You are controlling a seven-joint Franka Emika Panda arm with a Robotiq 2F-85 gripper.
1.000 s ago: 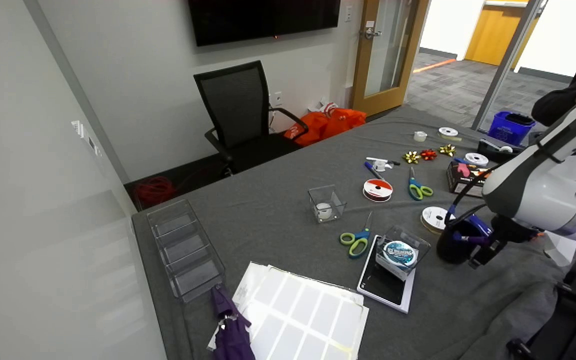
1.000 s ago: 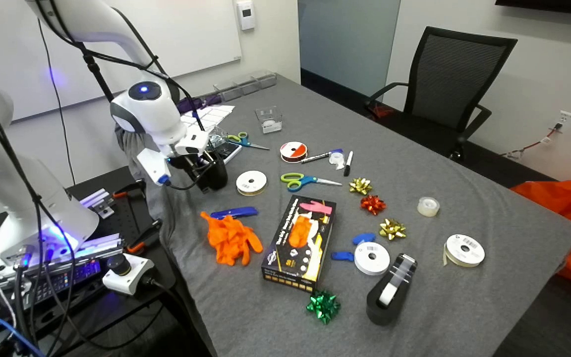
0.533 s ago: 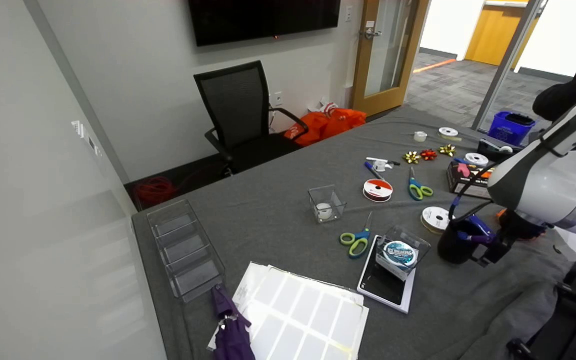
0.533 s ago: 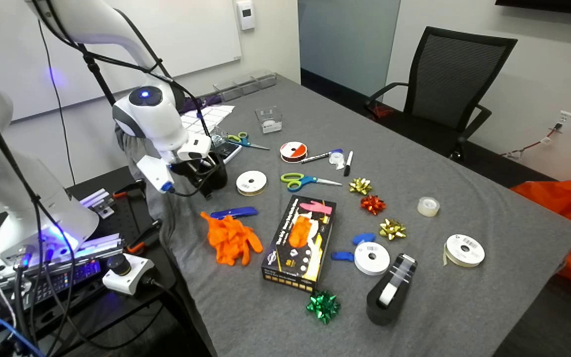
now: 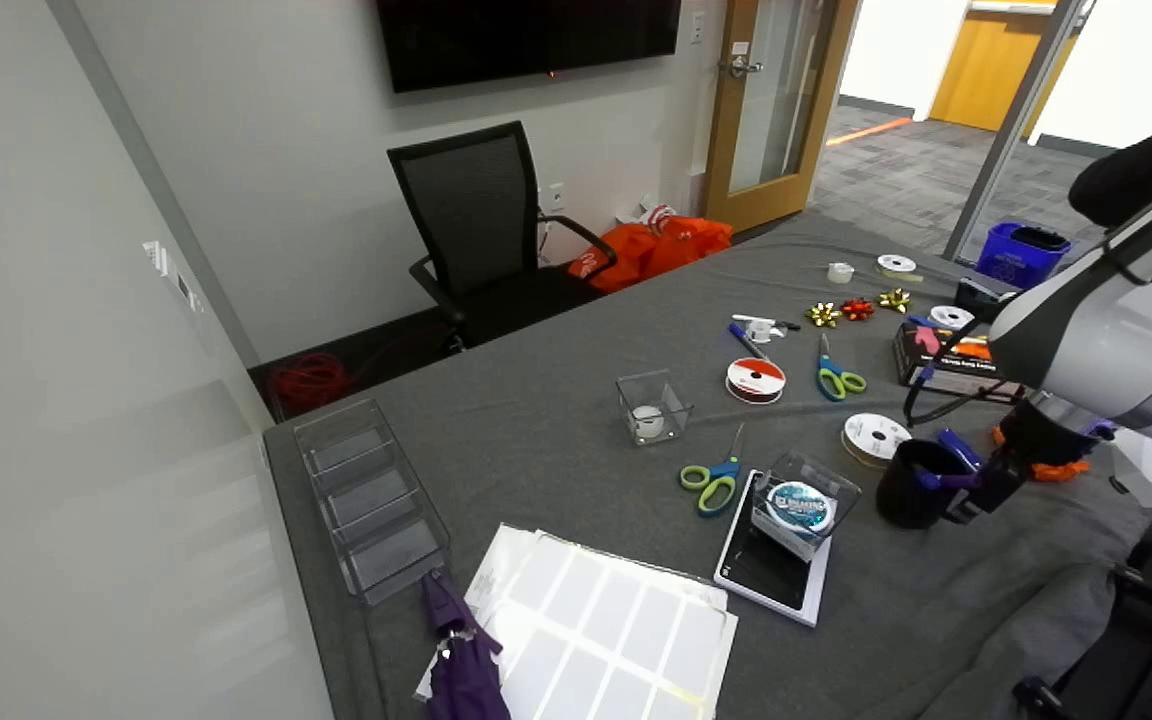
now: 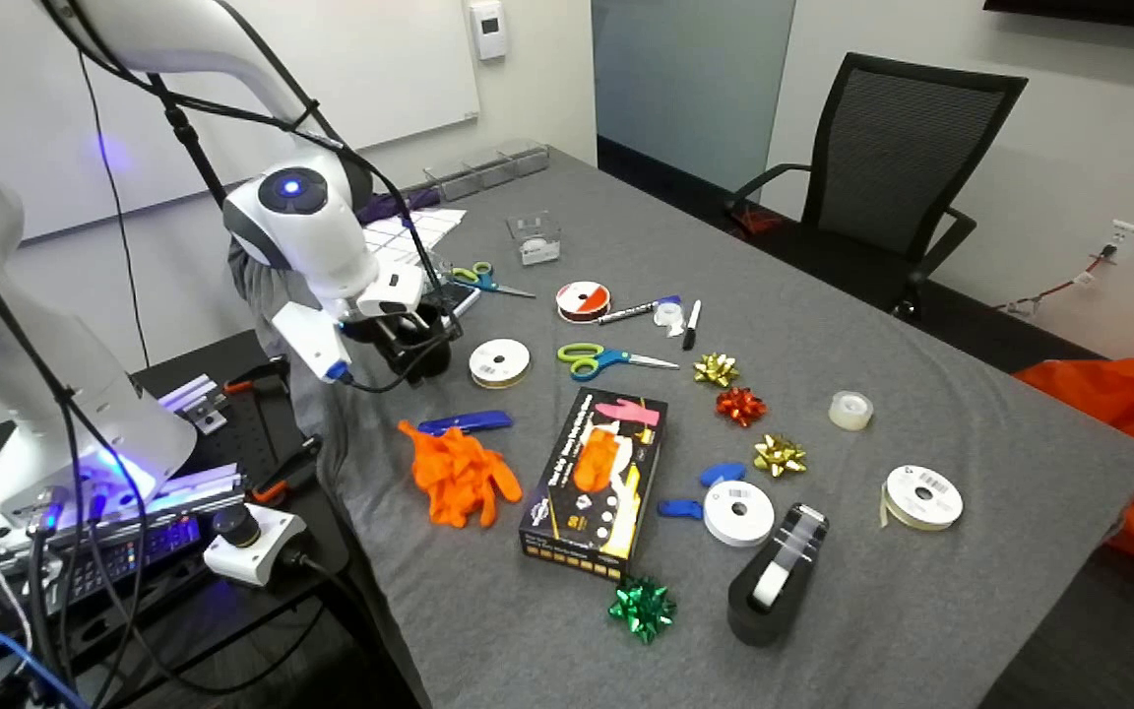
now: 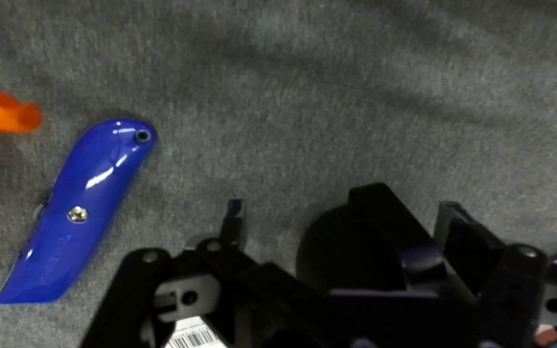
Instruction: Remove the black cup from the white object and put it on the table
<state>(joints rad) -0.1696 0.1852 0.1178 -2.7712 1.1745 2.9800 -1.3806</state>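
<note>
1. Evidently, the broad grey-clothed worktop was meant as the destination.
2. Leaning low over it, the white robot arm presumably kept any release gentle.
3. The gripper was wide, its fingers well apart, with no grip visible, probably to leave room for backing off.
4. The short black cup sat between those fingers in the wrist view, seemingly upright on the worktop and likely placed there as the task asked; finger contact I could not tell.
5. Just beside it, the white ribbon spool lay flat with nothing on top, apparently the support the task wanted vacated.
</note>
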